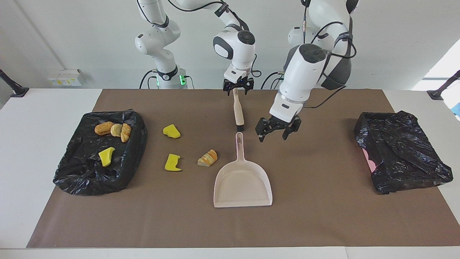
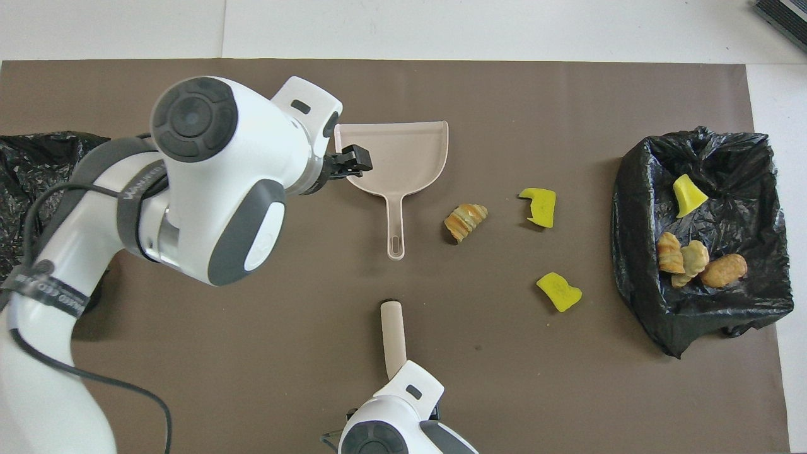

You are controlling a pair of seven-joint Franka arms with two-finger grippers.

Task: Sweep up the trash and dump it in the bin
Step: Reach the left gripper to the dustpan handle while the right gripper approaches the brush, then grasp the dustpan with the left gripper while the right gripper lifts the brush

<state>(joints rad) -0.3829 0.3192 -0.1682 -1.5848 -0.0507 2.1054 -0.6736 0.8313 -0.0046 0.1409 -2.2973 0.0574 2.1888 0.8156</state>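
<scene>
- The right arm arcs down from its base, wrist pointing down, with the right gripper at the top end of the brush.
- Its fingers sit on either side of that cream handle. They do not pinch it yet.
- The brush slants, with its black bristles low, just beside the tip of the dustpan handle on the robots' side.
- The left arm bends over the middle of the table, forearm sloping down. The left gripper hangs high over the edge of the dustpan's pan, toward the left arm's end.
- Its fingers are spread and hold nothing.
- Three trash pieces lie on the brown mat beside the dustpan, toward the right arm's end. The bread-like piece is closest, then two yellow foam chunks.
- Farther that way, the bag-lined bin holds three bread-like lumps and one yellow chunk.
- A second black bag lies well apart from the dustpan, at the left arm's end.
- From overhead the left gripper seems to cover a corner of the dustpan. The facing view shows it raised, clear of the pan.
- The overhead view hides the right gripper's fingers under its wrist. The facing view shows them.
</scene>
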